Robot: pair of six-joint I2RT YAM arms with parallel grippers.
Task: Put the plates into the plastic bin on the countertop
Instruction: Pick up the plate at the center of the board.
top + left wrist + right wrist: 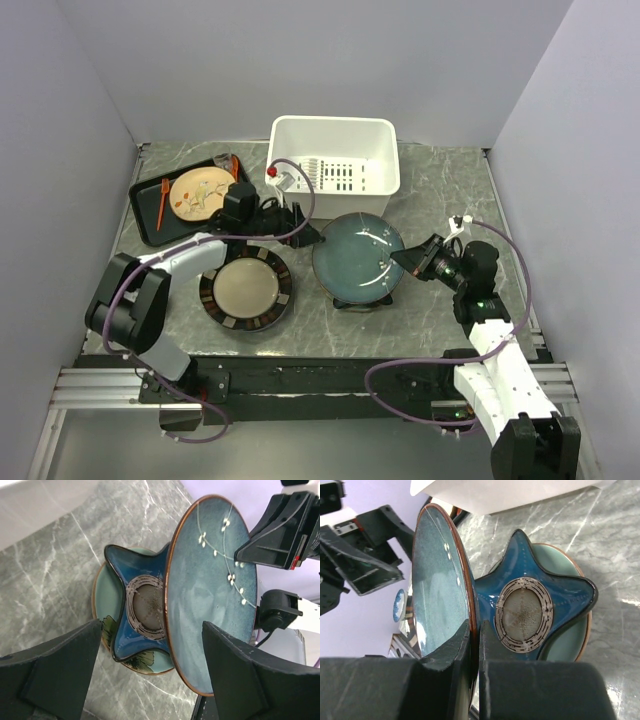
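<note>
My right gripper [475, 645] is shut on the rim of the glossy teal plate [437, 580] and holds it roughly level above a navy star-shaped plate [530, 610]. The star plate lies on a pale green flower plate [572, 635]. In the top view the teal plate [358, 258] sits mid-table, the right gripper [397, 262] on its right rim. My left gripper [312, 237] is open at its left rim. In the left wrist view the teal plate's [210, 595] edge is between the open fingers [55, 675]. The white plastic bin [335, 128] stands behind, empty.
A dark-rimmed beige plate [245, 288] lies on the grey marble countertop [440, 190] under the left arm. A black tray [148, 222] at back left holds a beige plate [197, 192] and orange cutlery. Walls close in on both sides.
</note>
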